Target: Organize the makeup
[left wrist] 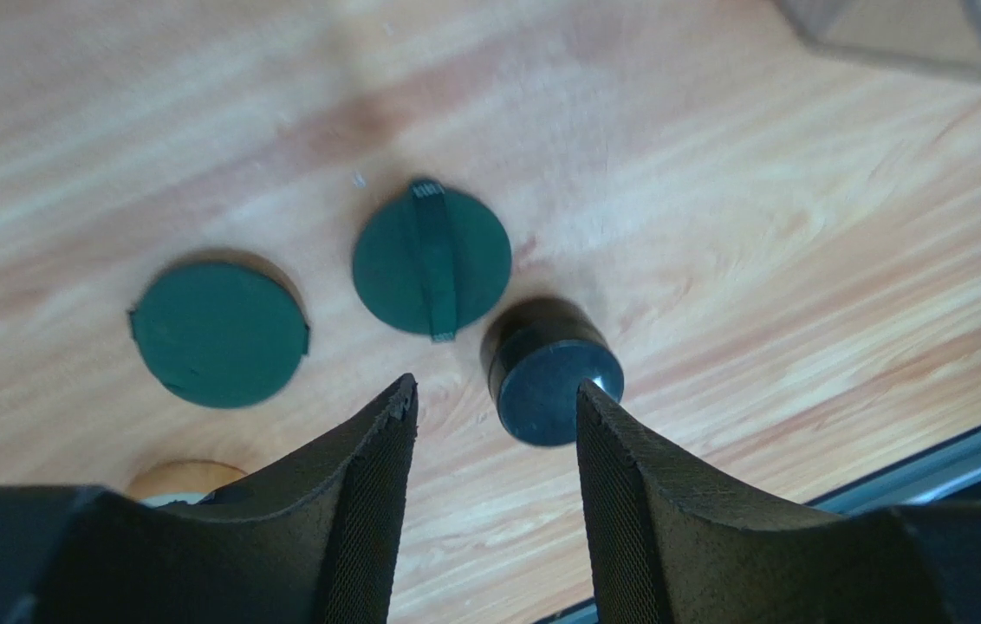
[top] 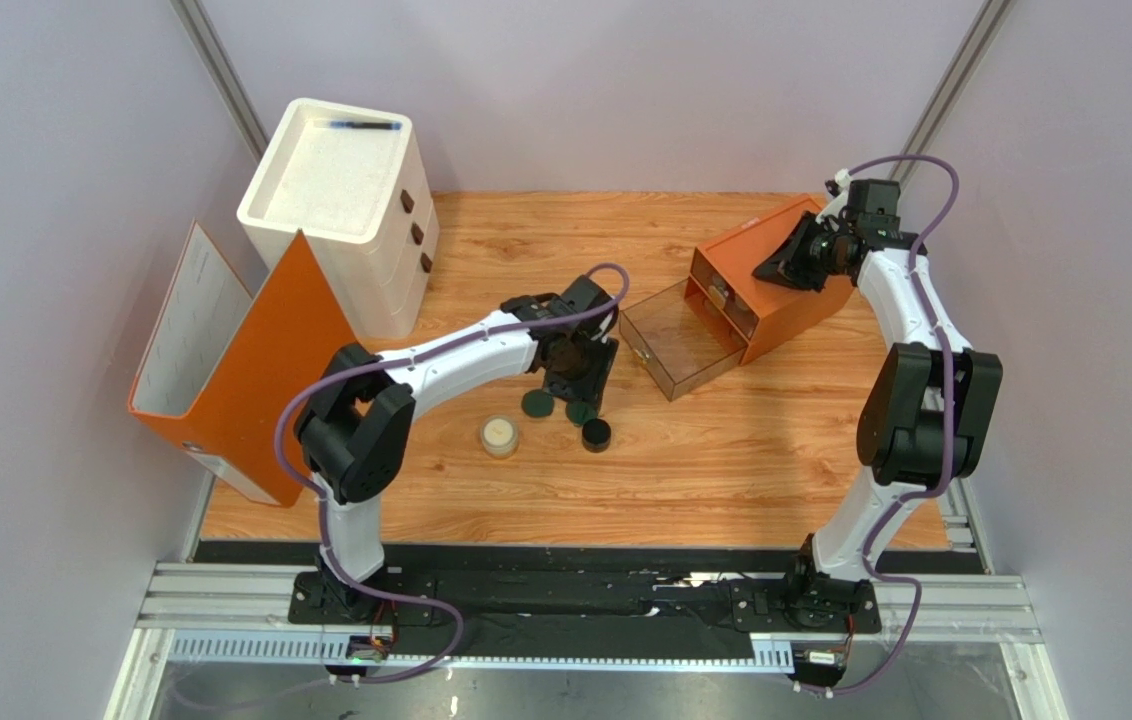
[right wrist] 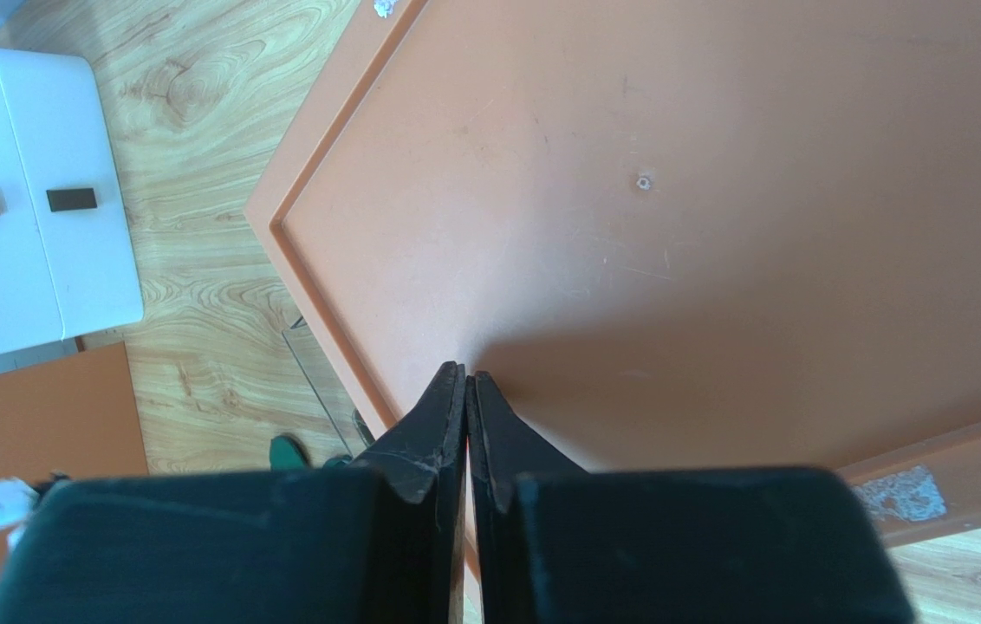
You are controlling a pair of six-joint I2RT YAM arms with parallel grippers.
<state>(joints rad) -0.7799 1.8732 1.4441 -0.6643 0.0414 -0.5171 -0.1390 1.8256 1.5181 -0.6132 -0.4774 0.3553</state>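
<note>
Two flat dark-green discs (left wrist: 220,334) (left wrist: 432,260) lie side by side on the wooden table. A black round jar (left wrist: 552,373) stands just right of them, by my right fingertip. A cream round jar (top: 499,437) stands to their left and shows only as a sliver in the left wrist view (left wrist: 183,481). My left gripper (left wrist: 496,390) is open and empty above the table, just short of the discs (top: 536,404). My right gripper (right wrist: 467,377) is shut and empty, its tips at the orange drawer box's top (right wrist: 665,234). No tubes are in view.
The orange drawer box (top: 768,293) sits at the back right with its clear drawer (top: 682,342) pulled out toward the middle. A white drawer unit (top: 339,210) stands at the back left, a thin dark item (top: 354,125) on top. An open orange binder (top: 227,360) stands at the left edge.
</note>
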